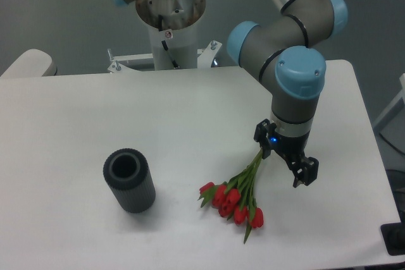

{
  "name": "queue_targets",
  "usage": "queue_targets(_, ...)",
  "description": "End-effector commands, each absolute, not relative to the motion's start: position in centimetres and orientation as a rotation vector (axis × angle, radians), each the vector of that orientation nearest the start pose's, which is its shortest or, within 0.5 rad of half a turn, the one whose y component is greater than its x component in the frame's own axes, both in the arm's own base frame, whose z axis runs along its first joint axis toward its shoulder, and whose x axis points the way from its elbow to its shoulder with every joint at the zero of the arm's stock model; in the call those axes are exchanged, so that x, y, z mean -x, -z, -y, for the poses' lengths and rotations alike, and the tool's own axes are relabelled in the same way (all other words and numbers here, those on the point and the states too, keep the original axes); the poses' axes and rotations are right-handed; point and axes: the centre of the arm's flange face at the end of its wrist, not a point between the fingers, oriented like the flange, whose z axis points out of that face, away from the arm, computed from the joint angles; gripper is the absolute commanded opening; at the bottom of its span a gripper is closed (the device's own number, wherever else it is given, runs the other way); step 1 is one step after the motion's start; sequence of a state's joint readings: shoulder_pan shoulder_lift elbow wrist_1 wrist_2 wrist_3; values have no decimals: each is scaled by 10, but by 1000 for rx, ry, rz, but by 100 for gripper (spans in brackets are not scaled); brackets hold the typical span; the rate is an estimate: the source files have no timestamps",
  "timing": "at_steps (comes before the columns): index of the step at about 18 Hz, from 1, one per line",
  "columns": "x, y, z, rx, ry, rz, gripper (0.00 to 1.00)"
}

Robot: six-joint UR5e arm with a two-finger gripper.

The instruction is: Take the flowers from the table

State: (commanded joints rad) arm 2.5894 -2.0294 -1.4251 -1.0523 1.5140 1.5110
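- Flowers (235, 195) lie on worktop (76, 124), near the front edge, right of centre; buds look to be touching the surface.
- Pincer (280, 159) hovers open, well above the stem ends.
- Judgement: approach stage, lift not done.
- Ribbed cylinder (130, 180) well apart, left.

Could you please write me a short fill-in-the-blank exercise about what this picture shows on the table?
1. The buds of the small bunch of tulips on thin green stems are coloured ____.
2. The dark grey ribbed cylinder lies on the large flat white ____.
3. The robot's black two-finger hand is above the ____ end of the bunch, not at the buds.
4. In the picture, the cylinder lies to the ____ of the tulips.

Missing words: red; table; stem; left
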Motion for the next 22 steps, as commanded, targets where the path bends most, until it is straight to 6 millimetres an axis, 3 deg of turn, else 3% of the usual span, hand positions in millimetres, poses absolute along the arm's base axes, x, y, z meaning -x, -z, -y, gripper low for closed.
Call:
queue_targets(6,505,-329,-473,2943,-228,-702,100)
queue_targets(17,522,-279,-452,3034,-99,-308,100)
queue_targets(22,498,-252,-436,3055,-36,-289,100)
